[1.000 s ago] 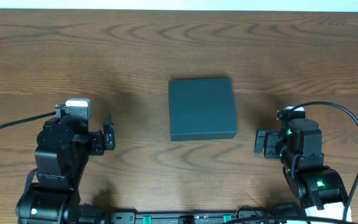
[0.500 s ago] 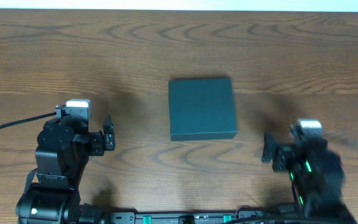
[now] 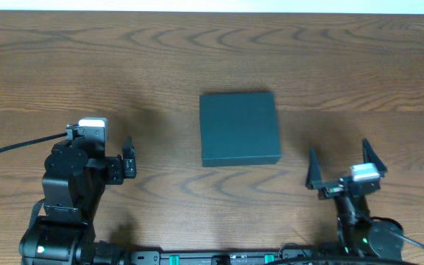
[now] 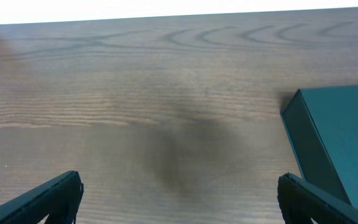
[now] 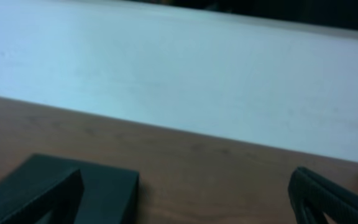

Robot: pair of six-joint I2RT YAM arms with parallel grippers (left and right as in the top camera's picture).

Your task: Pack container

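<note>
**Closed box between two open grippers**

Table [image 3: 87, 66]: brown wood grain, filling the overhead view.

Box [image 3: 240, 129]: dark teal, lid shut, lying flat at mid-table, touched by neither arm.

Left gripper [image 3: 129, 159]: at the near left, well apart from the box's left side. Fingers spread wide in the wrist view, holding nothing.

Right gripper [image 3: 342, 165]: at the near right, near the box's near right corner but clear of it. Fingers spread wide, holding nothing, tips pointing toward the far edge.
</note>
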